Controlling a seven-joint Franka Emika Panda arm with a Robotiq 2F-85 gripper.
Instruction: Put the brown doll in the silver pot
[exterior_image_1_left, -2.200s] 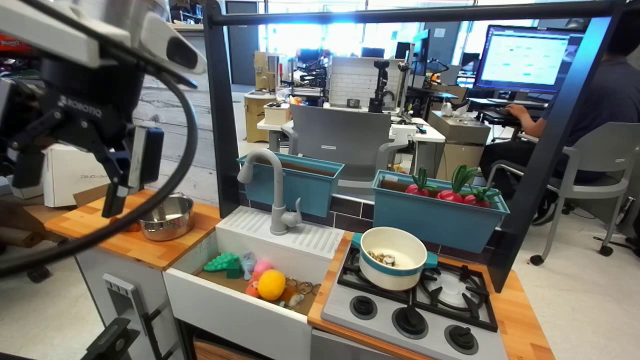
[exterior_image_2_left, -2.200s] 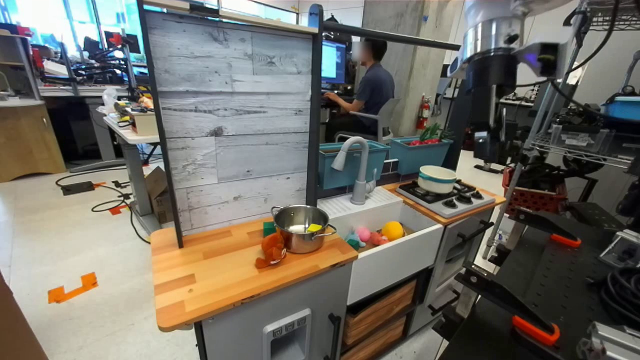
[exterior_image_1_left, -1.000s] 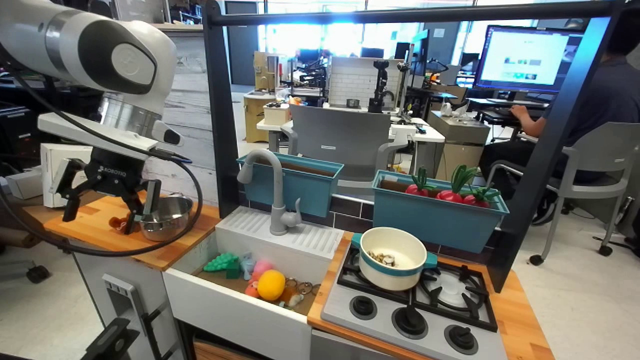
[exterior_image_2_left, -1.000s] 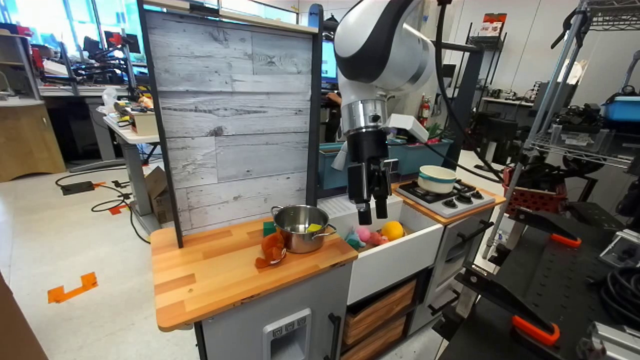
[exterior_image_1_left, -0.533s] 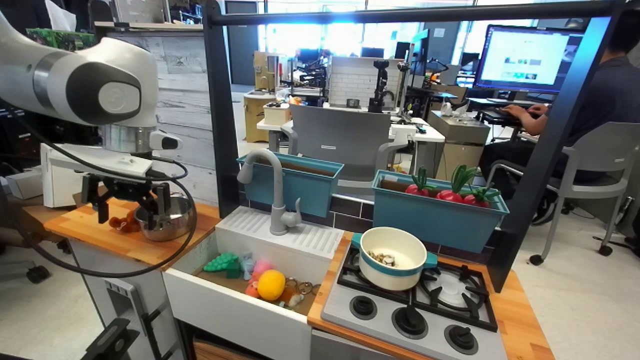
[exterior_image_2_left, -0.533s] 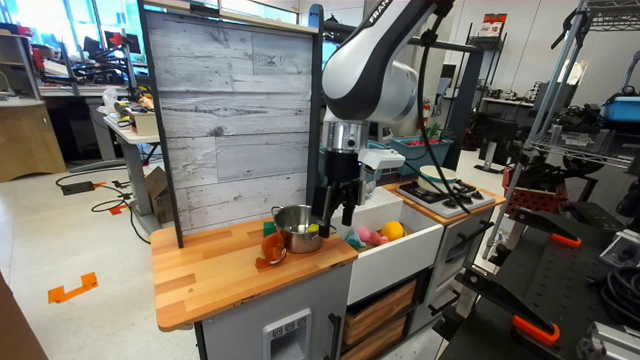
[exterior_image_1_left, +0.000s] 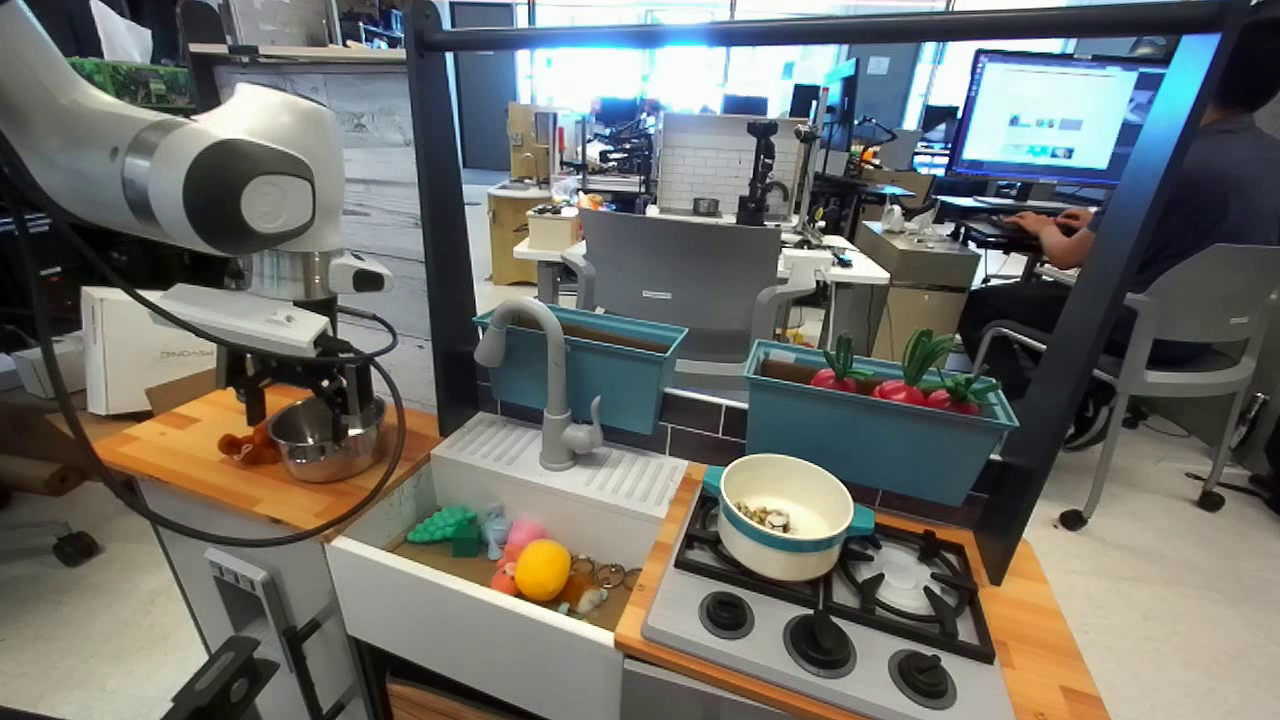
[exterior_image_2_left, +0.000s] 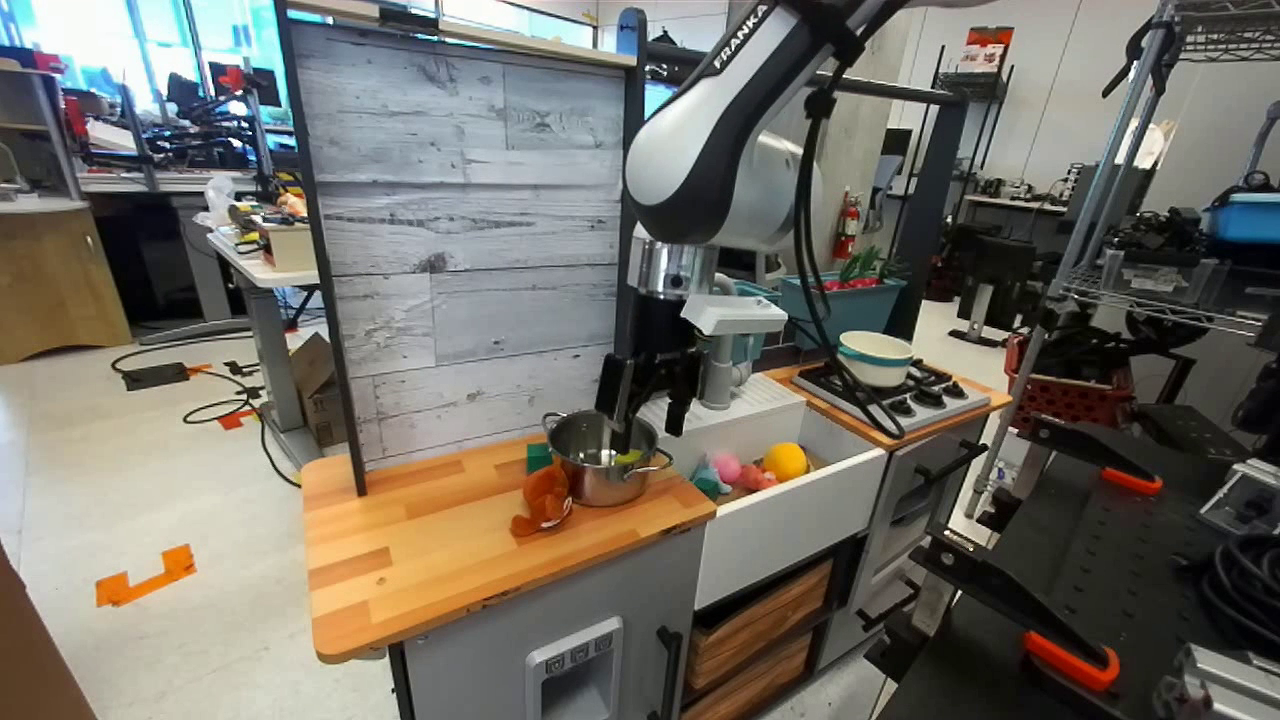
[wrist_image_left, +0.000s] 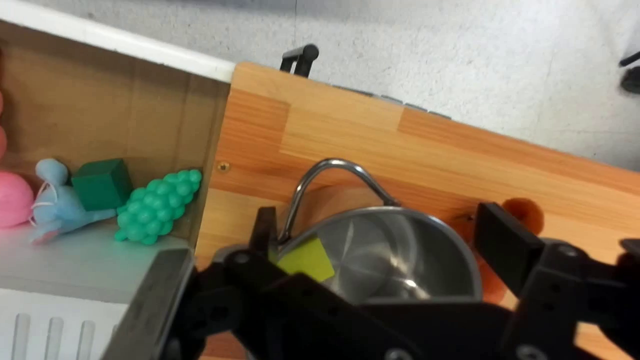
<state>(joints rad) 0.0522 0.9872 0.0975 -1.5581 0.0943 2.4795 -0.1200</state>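
Note:
The brown doll (exterior_image_2_left: 545, 498) lies on the wooden counter, against or close beside the silver pot (exterior_image_2_left: 605, 488). It also shows in an exterior view (exterior_image_1_left: 248, 447). In the wrist view the doll (wrist_image_left: 526, 216) is partly hidden behind one finger. The silver pot stands upright with a flat yellow piece (wrist_image_left: 307, 260) inside; it also shows in the wrist view (wrist_image_left: 375, 250). My gripper (exterior_image_1_left: 298, 425) is open and empty above the pot, pointing down. In the wrist view its fingers (wrist_image_left: 382, 235) appear on either side of the pot's mouth.
A green block (exterior_image_2_left: 538, 457) sits behind the doll beside the pot. The sink (exterior_image_1_left: 470, 625) holds several toys, with a grey faucet (exterior_image_1_left: 556, 400) behind it. A cream-white pot (exterior_image_1_left: 785, 560) stands on the stove. A wooden panel (exterior_image_2_left: 470, 250) rises behind the counter.
My gripper has come down from high up and crossed the sink side to above the silver pot, staying open. The doll and the pot have not moved.

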